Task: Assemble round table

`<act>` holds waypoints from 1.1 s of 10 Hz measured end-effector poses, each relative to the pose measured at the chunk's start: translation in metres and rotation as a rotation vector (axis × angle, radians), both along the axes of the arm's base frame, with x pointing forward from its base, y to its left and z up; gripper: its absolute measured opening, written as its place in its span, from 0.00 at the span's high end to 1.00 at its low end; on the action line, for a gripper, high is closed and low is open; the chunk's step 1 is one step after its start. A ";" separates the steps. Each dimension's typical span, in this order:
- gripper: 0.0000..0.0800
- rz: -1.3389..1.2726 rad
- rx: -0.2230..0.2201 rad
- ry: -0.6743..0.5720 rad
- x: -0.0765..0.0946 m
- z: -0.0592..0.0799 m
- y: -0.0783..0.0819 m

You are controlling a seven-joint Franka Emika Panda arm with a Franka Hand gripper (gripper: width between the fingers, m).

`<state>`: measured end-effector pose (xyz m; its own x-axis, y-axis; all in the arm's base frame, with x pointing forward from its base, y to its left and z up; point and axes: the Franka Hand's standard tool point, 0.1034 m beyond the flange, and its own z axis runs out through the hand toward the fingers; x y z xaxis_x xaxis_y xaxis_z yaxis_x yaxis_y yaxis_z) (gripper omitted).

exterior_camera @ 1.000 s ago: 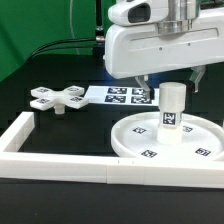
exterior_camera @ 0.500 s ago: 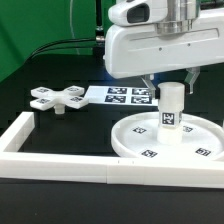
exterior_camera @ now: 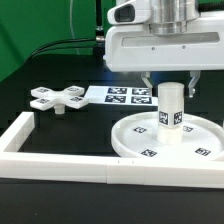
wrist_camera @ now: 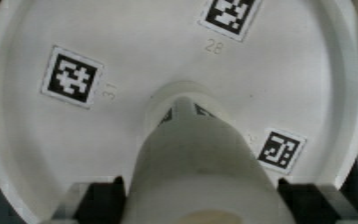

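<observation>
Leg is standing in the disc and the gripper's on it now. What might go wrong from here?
1. The gripper appears to grip only the top of the short cylinder leg; a shallow hold might slip while turning.
2. The leg stands upright on the round disc, which lies against the white frame; twisting may spin it.
3. The cross-shaped piece lies near the marker board; a wide sweep could knock it.

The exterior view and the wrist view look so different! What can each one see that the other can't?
Only the exterior view shows the cross-shaped piece, the marker board and most of the long white frame. Only the wrist view shows the tool's fingers close up, on either side of the cylinder leg. Both show the leg standing upright on the round disc with its square tags.
</observation>
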<state>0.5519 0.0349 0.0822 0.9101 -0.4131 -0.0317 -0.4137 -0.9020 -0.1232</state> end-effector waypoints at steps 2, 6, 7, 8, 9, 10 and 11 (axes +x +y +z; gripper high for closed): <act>0.49 -0.304 0.029 0.039 -0.001 -0.001 0.001; 0.49 -0.655 0.063 0.094 0.000 -0.001 0.003; 0.49 -0.696 0.064 0.106 0.000 -0.001 0.004; 0.49 -0.785 0.075 0.121 0.000 -0.001 0.005; 0.49 -0.820 0.080 0.127 0.000 -0.001 0.006; 0.49 -0.833 0.085 0.128 0.001 -0.001 0.005; 0.49 -0.875 0.087 0.133 0.001 -0.001 0.007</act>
<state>0.5528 0.0417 0.0811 0.2564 -0.9500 -0.1783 -0.9661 -0.2461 -0.0780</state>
